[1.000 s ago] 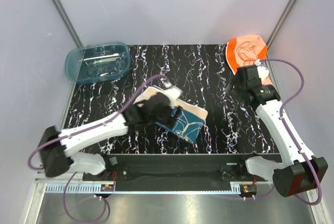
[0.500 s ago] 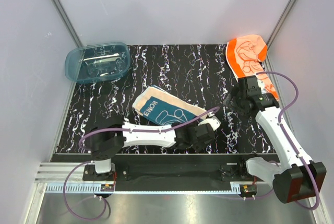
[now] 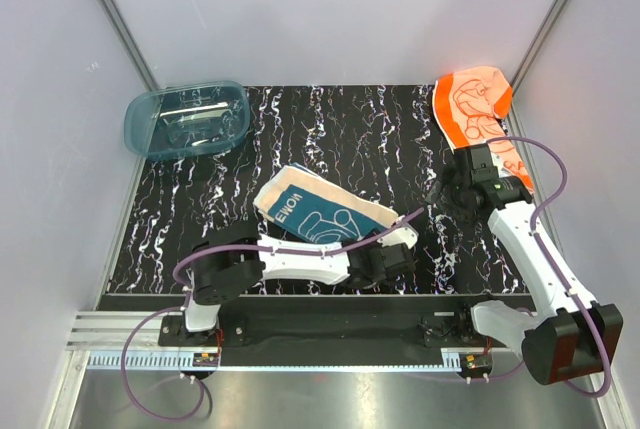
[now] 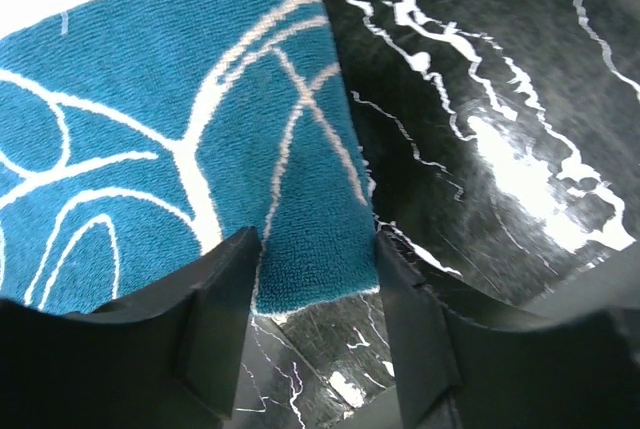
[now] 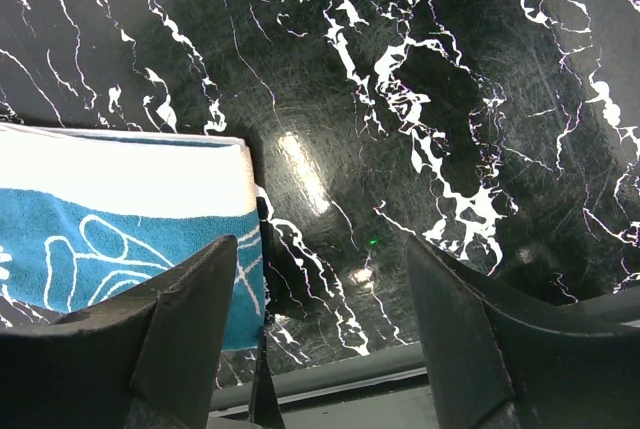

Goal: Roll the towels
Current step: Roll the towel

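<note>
Top view: the teal-blue cloth towel with cream line drawings [image 3: 325,217] lies flat, a bit below the middle of the frame, on the black white-veined marble tabletop [image 3: 380,139]. The left gripper [image 4: 313,249] sits at its lower right corner. In the wrist view the jaws stand apart, straddling that corner, and the cloth between them looks flat, not pinched. The bright orange towel with orange line drawings [image 3: 472,99] on pale peach is spread out at the upper right. Just below it, the right gripper [image 5: 320,249] is spread wide over bare tabletop, holding nothing. The translucent blue plastic tub [image 3: 187,119] is at the upper left.
</note>
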`<state>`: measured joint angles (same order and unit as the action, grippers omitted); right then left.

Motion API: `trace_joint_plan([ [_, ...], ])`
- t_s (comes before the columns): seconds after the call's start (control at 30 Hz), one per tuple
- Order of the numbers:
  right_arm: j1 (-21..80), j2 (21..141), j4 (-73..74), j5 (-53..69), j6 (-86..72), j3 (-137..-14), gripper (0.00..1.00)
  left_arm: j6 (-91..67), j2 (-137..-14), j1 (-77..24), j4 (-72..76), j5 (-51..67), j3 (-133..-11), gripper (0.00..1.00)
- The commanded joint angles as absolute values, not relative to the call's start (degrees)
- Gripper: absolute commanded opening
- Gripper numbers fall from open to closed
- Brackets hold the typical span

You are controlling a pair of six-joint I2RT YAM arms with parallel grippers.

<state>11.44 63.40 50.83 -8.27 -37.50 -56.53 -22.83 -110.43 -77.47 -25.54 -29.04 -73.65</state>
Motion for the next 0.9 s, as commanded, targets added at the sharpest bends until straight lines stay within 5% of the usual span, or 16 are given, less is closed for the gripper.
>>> trace_joint_plan([
  [0.0,11.07,63.54,49.49,-8.17,-36.74,-56.69,0.75,-26.19,-111.79,-79.27,-27.58,-35.76,-77.07,0.52],
  [0.87,11.07,66.27,47.72,-6.07,-37.53,-55.99,0.73,-33.84,-116.54,-84.46,-39.38,-43.95,-83.58,0.58],
])
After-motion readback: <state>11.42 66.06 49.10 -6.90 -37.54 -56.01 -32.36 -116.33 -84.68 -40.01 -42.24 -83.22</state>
